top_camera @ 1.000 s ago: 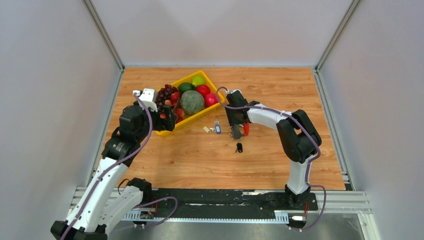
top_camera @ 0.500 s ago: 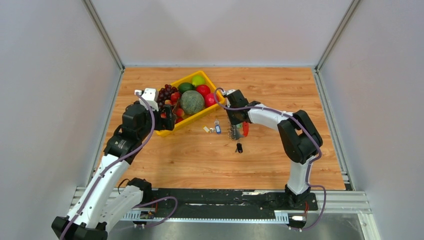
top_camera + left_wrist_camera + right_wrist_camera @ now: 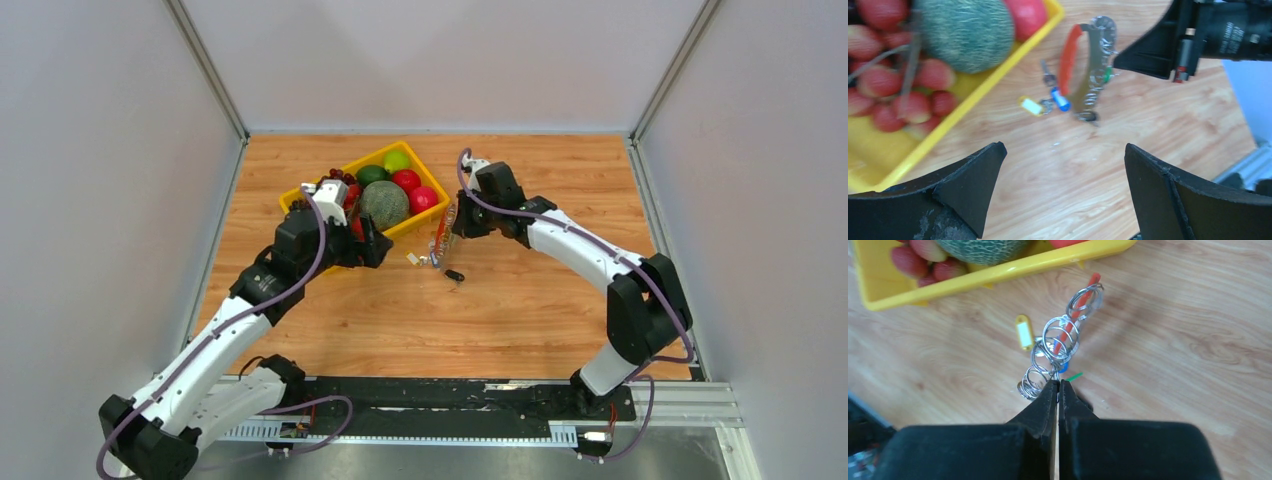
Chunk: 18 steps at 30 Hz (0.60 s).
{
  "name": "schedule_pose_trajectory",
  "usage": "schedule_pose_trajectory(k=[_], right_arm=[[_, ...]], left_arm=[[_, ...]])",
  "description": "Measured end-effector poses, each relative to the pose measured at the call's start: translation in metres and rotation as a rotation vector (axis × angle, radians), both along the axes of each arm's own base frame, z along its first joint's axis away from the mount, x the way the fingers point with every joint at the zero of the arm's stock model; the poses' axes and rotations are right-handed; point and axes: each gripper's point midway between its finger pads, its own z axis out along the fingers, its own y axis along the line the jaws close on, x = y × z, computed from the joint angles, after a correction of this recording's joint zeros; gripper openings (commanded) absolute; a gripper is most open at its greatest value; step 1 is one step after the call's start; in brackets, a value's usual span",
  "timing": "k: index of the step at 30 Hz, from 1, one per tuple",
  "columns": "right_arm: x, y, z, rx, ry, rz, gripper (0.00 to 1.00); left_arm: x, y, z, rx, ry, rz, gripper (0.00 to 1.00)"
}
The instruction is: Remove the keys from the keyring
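A bunch of silver metal key rings is joined to the red keyring (image 3: 1074, 317). My right gripper (image 3: 1058, 383) is shut on the near end of the silver bunch. From the top, this gripper (image 3: 456, 226) holds the rings (image 3: 441, 243) tilted up off the wood. A black fob (image 3: 453, 274) trails just below them. In the left wrist view the red keyring (image 3: 1068, 57) and silver rings hang ahead, beside the right gripper's black fingers (image 3: 1148, 50). My left gripper (image 3: 1063, 150) stands open over bare wood, short of the bunch.
A yellow basket (image 3: 428, 181) of fruit, with a melon (image 3: 384, 203) and round red fruits (image 3: 908, 100), sits just left of the bunch. A yellow tag (image 3: 1023, 333) and a blue tag (image 3: 1060, 99) lie on the table. Grey walls enclose the wooden table (image 3: 560, 300).
My right gripper has shut on the bunch and carried it up and left toward the basket, dragging the black fob along. My left arm has swung right toward the bunch, still open.
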Motion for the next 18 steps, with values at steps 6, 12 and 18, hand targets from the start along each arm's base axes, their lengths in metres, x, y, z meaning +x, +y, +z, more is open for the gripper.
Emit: schedule_pose_trajectory(k=[6,12,18], right_arm=[[-0.020,0.000,0.024,0.128,0.105,-0.040,0.00],[-0.040,0.002,0.052,0.214,0.140,-0.036,0.00],[-0.061,0.008,0.081,0.300,0.136,0.039,0.00]], left_arm=[[-0.010,-0.061,-0.004,-0.082,-0.008,-0.141,1.00],[-0.021,-0.105,-0.026,-0.077,-0.035,-0.232,1.00],[-0.021,-0.117,-0.037,0.014,-0.139,-0.253,1.00]])
